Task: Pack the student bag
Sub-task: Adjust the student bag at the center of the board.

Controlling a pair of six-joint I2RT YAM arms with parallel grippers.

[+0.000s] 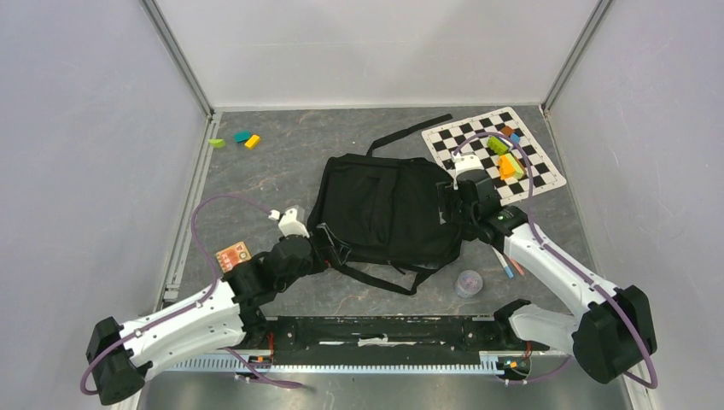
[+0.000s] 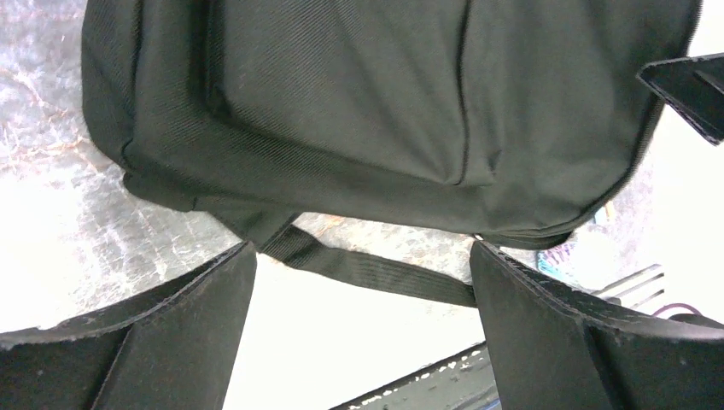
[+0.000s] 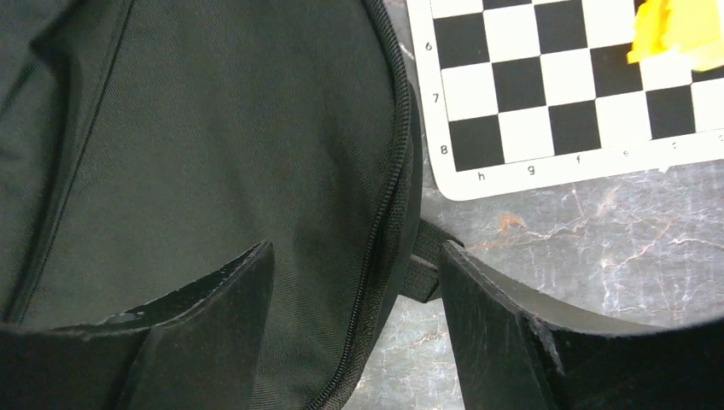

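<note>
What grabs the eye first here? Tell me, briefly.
The black student bag lies flat mid-table, biggest thing in view. The left gripper sits open at its near-left edge, the right gripper open at its right edge. A checkered mat with bright blocks lies far right.

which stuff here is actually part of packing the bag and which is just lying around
In the job: student bag; left gripper and right gripper, both with fingers open at its edges.

Lying about, perhaps for packing later: checkered mat; coloured blocks on it; coloured pieces at far left; orange card; small round tub.
</note>
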